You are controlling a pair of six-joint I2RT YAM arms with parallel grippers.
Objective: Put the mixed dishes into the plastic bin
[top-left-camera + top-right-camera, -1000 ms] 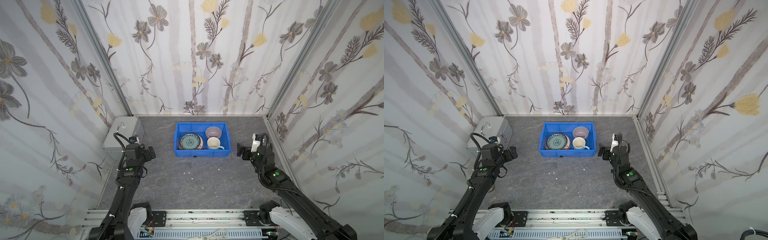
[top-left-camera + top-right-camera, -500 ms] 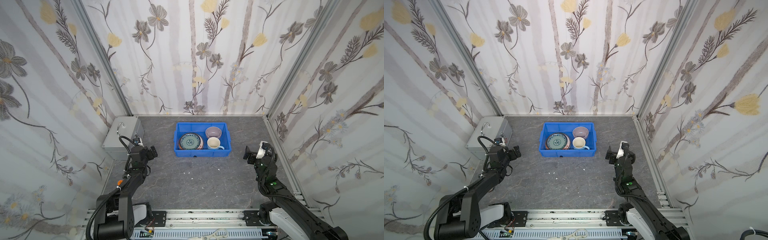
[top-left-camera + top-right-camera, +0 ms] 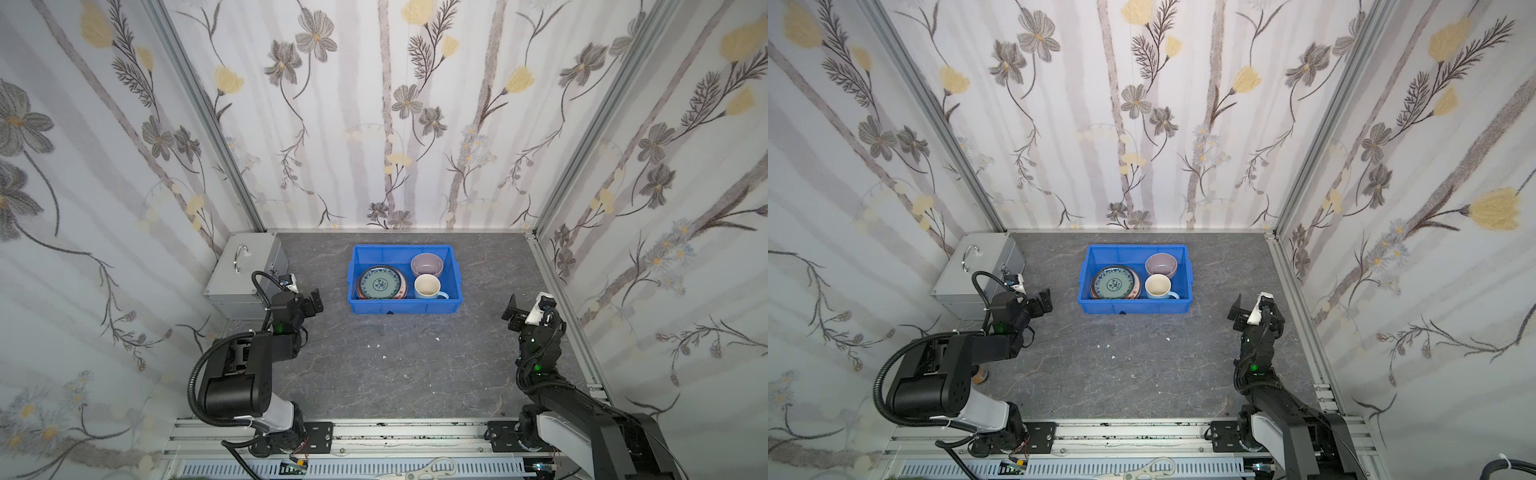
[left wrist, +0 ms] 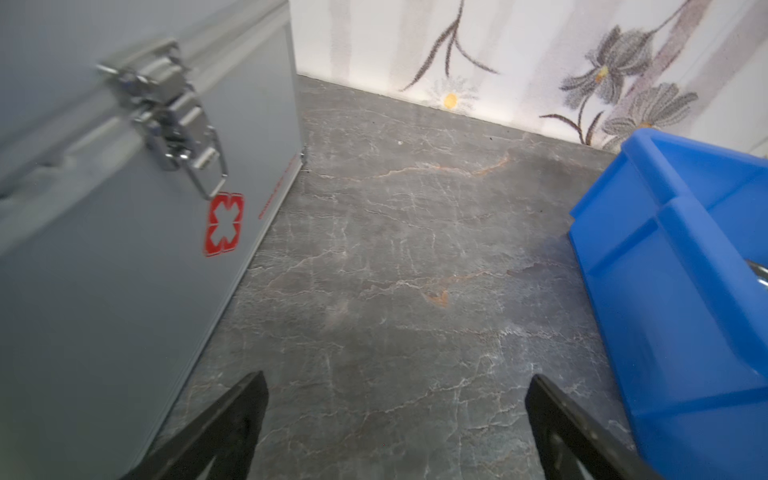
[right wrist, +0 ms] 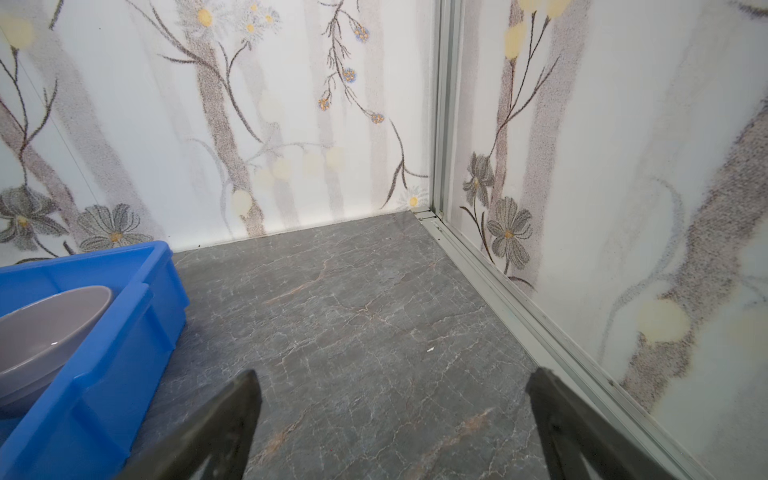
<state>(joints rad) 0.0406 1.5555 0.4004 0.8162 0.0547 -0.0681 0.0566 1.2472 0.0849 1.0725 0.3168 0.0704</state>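
In both top views the blue plastic bin (image 3: 405,308) (image 3: 1133,308) stands at the back middle of the floor. It holds the mixed dishes: a teal patterned plate (image 3: 380,284) (image 3: 1113,284) on top of an orange one, a lilac bowl (image 3: 427,264) (image 5: 41,328) and a pale-blue mug (image 3: 428,286). My left gripper (image 3: 311,305) (image 4: 397,399) is open and empty, low over the floor left of the bin (image 4: 681,291). My right gripper (image 3: 515,311) (image 5: 395,395) is open and empty to the right of the bin (image 5: 124,332).
A silver metal case (image 3: 245,270) (image 4: 104,249) stands against the left wall, close beside my left gripper. A small brown bottle (image 3: 980,374) peeks out under the left arm. An aluminium wall rail (image 5: 519,316) runs close by the right gripper. Scissors (image 3: 428,471) lie on the front rail.
The right arm has drawn back from the bin. The left arm has folded down onto its base, and the right gripper has moved right and nearer the front. The jaws stayed open.
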